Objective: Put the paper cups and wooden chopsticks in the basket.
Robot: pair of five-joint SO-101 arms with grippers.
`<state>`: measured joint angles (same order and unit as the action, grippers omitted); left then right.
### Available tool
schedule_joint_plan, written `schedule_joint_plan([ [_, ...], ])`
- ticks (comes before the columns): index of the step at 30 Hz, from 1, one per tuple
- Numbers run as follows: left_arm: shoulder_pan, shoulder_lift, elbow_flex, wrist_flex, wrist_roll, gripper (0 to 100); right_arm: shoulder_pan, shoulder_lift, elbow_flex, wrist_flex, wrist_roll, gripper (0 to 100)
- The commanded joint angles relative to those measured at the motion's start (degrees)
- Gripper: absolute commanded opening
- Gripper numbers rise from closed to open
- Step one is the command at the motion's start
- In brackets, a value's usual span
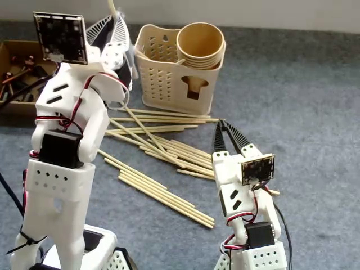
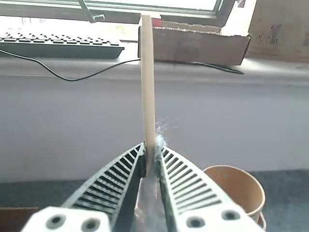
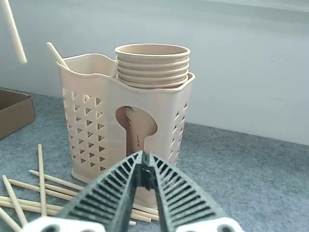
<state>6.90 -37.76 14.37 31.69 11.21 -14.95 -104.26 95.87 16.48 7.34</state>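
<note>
The left pincer (image 2: 150,152) is clamped on one wooden chopstick (image 2: 147,72), whose long axis stands upright. The basket (image 1: 160,79) stands just beside it.

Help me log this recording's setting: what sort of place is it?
Probably an office or lab workspace, judging by the black computer keyboard with its cable on a ledge below a window, the brown cardboard box beside it, and the grey carpet-like work surface.

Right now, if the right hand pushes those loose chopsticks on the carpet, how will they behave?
Probably stiff and light: the chopstick in the left hand stands straight. The loose chopsticks look thin and rounded, so they'd likely roll or skid, though the carpet may slow them. Several lie crossed, so pushing one probably shifts others.
</note>
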Motion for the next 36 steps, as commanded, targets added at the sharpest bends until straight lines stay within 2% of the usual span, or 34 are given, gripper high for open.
schedule_joint_plan([
  [1,1.27,-0.84,-0.48,-5.63,1.32,1,-0.57,-0.75,2.33,0.22,0.70,0.9],
  [9,1.27,-0.84,9.63,-23.91,1.14,1,-0.57,-0.75,2.33,0.22,0.70,0.9],
  [17,1.01,0.04,16.48,-32.26,0.97,1,-0.66,-0.75,2.33,0.22,0.70,0.9],
  [24,-0.13,10.95,16.40,-40.79,0.97,1,-0.66,-0.75,2.33,0.22,0.70,0.9],
  [33,-1.36,18.77,14.37,-41.49,0.97,1,-0.66,-0.75,2.33,0.22,0.79,0.9],
  [36,-1.36,19.12,14.20,-39.12,0.88,1,-0.66,-0.75,2.33,0.22,0.79,0.9],
])
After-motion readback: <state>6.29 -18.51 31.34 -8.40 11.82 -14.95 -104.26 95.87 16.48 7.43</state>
